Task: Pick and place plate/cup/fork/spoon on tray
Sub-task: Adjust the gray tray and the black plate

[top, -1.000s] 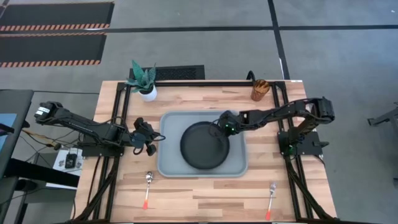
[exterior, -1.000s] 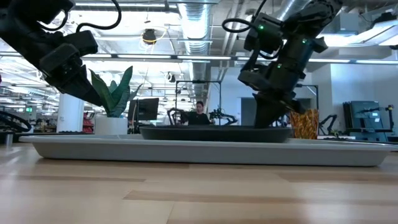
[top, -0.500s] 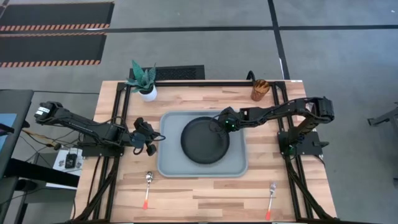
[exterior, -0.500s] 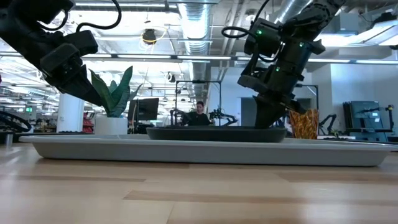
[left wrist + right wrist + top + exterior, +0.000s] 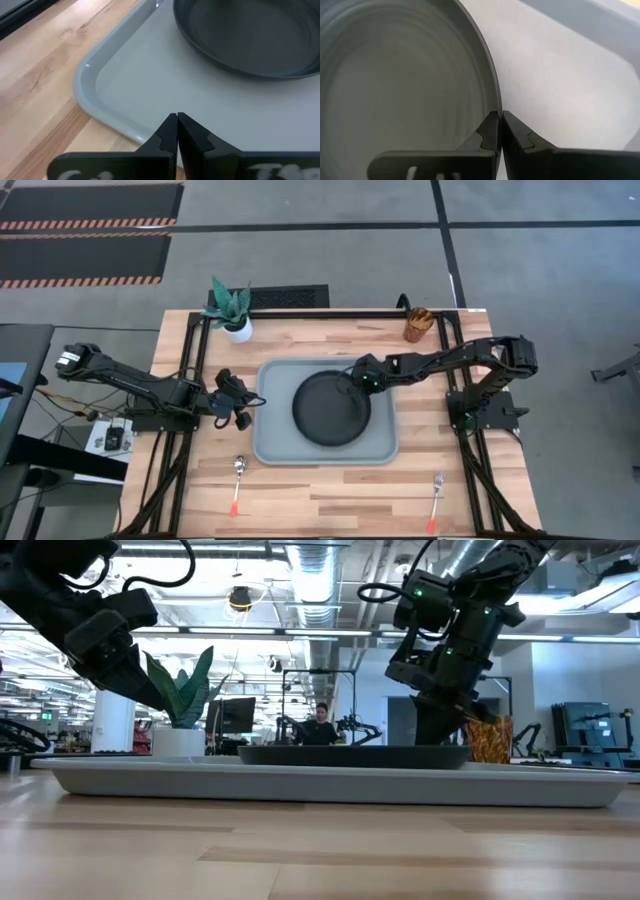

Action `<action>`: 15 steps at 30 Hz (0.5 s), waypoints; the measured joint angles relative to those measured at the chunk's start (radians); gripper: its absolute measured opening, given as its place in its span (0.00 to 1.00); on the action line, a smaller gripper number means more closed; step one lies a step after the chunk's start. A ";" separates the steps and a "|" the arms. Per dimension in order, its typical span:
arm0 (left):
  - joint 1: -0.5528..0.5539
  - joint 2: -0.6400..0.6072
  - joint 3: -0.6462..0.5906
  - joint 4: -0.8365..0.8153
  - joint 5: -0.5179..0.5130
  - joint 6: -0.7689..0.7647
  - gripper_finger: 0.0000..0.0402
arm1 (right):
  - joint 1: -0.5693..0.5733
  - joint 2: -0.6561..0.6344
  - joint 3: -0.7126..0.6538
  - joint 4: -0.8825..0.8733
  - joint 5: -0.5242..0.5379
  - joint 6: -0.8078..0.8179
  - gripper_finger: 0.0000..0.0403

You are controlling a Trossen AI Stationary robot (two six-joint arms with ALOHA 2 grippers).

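Black plate (image 5: 331, 409) in tray (image 5: 272, 445), right gripper (image 5: 349, 385) pinching rim

Matte black plate (image 5: 331, 409); pale grey-blue tray (image 5: 272, 442); amber patterned cup (image 5: 417, 324); red-orange handles on fork (image 5: 436, 502) and spoon (image 5: 237, 484); light wood surface (image 5: 330, 490).

A small plant (image 5: 231, 305) with green leaves sits in a white pot (image 5: 238, 330) at the far left corner of the wood table (image 5: 330, 490). A black grate (image 5: 288, 297) lies just beside it. Far behind, in the room, a person (image 5: 320, 724) sits by screens (image 5: 238, 715).
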 joint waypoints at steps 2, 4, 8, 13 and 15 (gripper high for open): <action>0.000 0.000 0.000 0.000 0.000 0.000 0.00 | 0.002 0.000 0.000 -0.005 -0.004 0.003 0.06; 0.000 0.000 0.000 0.000 0.000 0.000 0.00 | 0.006 0.000 0.000 -0.018 -0.006 0.008 0.06; 0.000 0.000 0.000 0.000 0.000 0.000 0.00 | 0.008 0.000 0.000 -0.017 -0.006 0.011 0.07; 0.000 0.000 0.000 0.000 0.001 -0.001 0.00 | 0.008 0.000 0.000 -0.017 -0.006 0.011 0.08; 0.000 0.000 0.000 0.000 0.001 -0.001 0.00 | 0.008 0.000 0.000 -0.018 -0.005 0.011 0.10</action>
